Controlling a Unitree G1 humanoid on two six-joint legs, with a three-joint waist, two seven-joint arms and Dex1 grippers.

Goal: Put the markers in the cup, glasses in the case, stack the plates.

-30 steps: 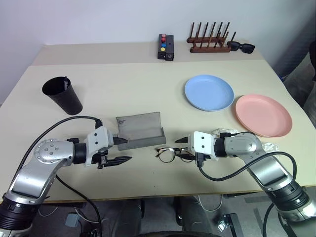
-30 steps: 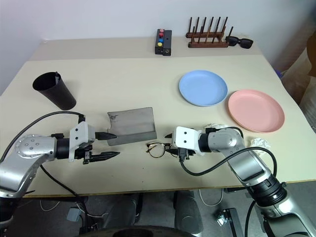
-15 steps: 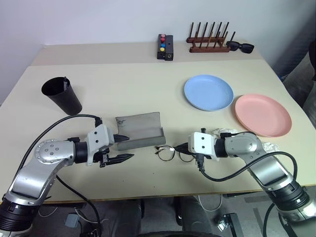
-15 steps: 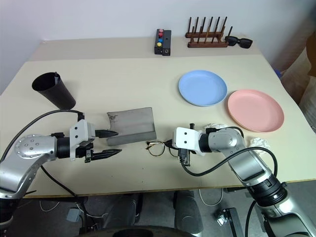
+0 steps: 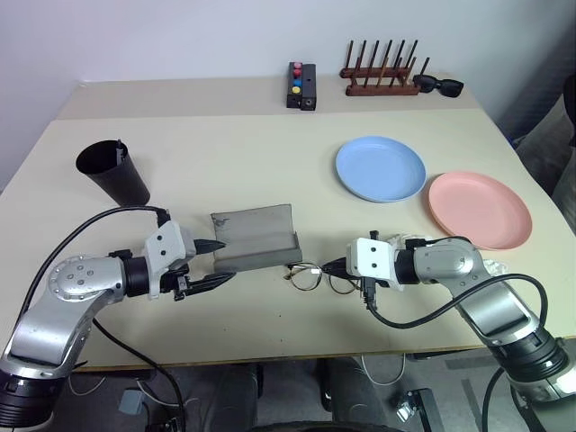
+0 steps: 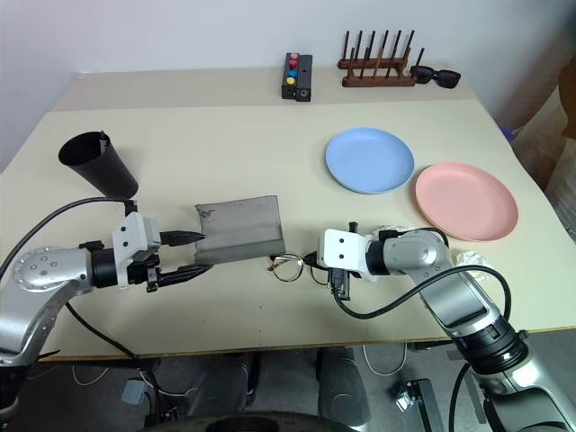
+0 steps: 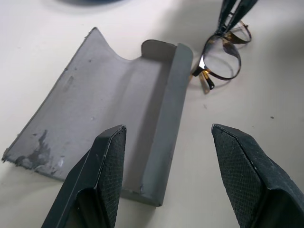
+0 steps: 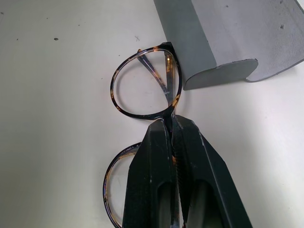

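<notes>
The glasses [image 8: 145,88] lie on the table against the right end of the open grey case [image 5: 256,238]. My right gripper [image 8: 171,121] is shut on the glasses at the bridge between the two lenses. My left gripper [image 7: 168,133] stands open at the case's left end, one finger [image 7: 111,152] over the case tray, holding nothing. The black cup [image 5: 115,175] stands at the far left, and the tip of a marker [image 5: 120,144] pokes above its rim. The blue plate [image 5: 381,168] and the pink plate [image 5: 480,209] lie side by side at the right.
At the back of the table stand a wooden peg rack [image 5: 382,81], black sunglasses [image 5: 439,86] and a small black box with coloured buttons [image 5: 301,85]. Something white and crumpled [image 5: 492,267] lies beside my right forearm.
My right gripper has shut on the glasses' bridge, and the glasses have shifted slightly towards the case. My left gripper stays open by the case.
</notes>
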